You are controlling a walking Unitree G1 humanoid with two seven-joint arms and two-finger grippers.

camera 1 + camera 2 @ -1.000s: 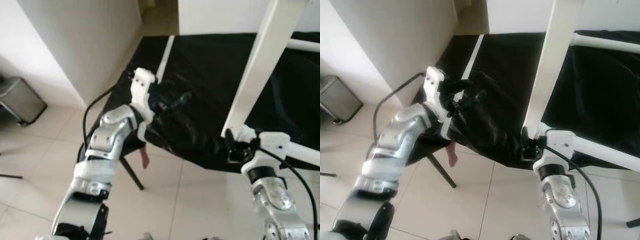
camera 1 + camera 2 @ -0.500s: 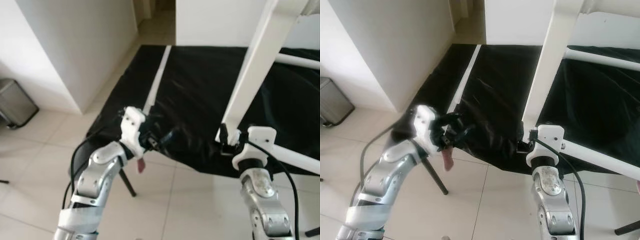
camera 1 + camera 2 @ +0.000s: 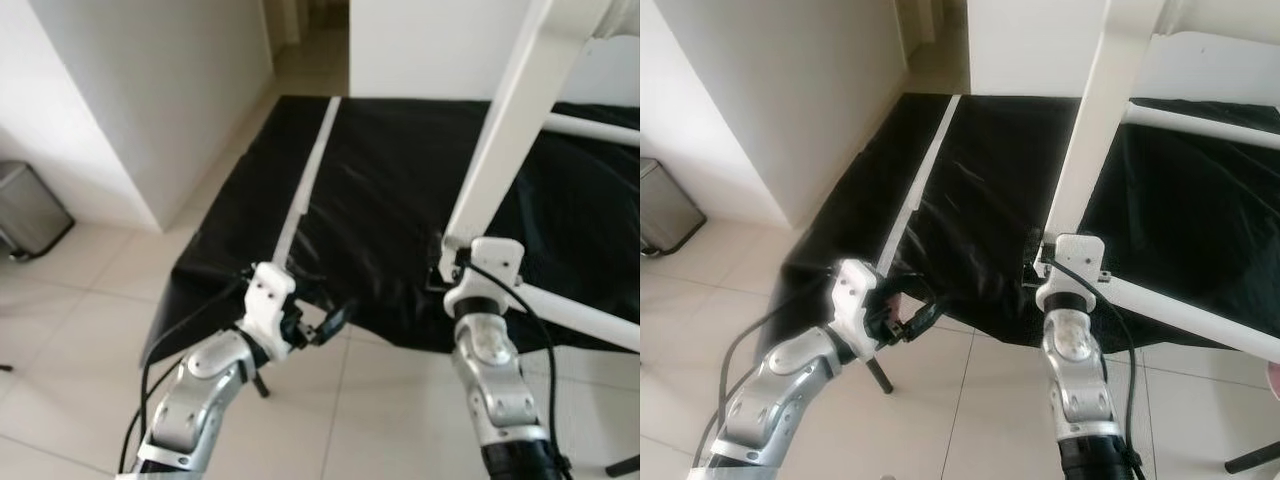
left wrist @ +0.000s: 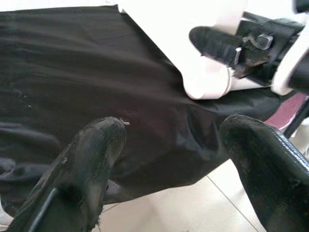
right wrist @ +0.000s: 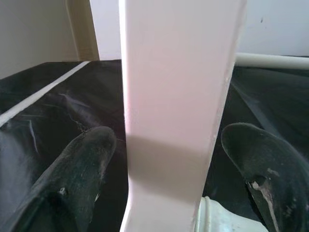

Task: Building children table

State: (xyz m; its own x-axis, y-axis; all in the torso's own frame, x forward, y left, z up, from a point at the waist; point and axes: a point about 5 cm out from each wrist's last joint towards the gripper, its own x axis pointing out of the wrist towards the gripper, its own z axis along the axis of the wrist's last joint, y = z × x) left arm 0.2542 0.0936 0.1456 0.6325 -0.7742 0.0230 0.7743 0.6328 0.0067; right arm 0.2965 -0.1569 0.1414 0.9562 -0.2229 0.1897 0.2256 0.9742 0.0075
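Table leg (image 3: pixel 510 130), white, rises slanted from the black sheet (image 3: pixel 390 190); right gripper (image 5: pixel 169 179) sits at its near end, fingers spread on both sides. Left gripper (image 3: pixel 335 322) hovers spread at the sheet's near edge.

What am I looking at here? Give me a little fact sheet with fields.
Setting: tiled floor, white walls
Work surface: black cloth draped over a low stand
Main piece: white wooden table leg, standing tilted
Tape: thin white strip stuck on the cloth
Right gripper: open, fingers either side of the leg
Left gripper: open, at the cloth's near edge
Also around: grey bin
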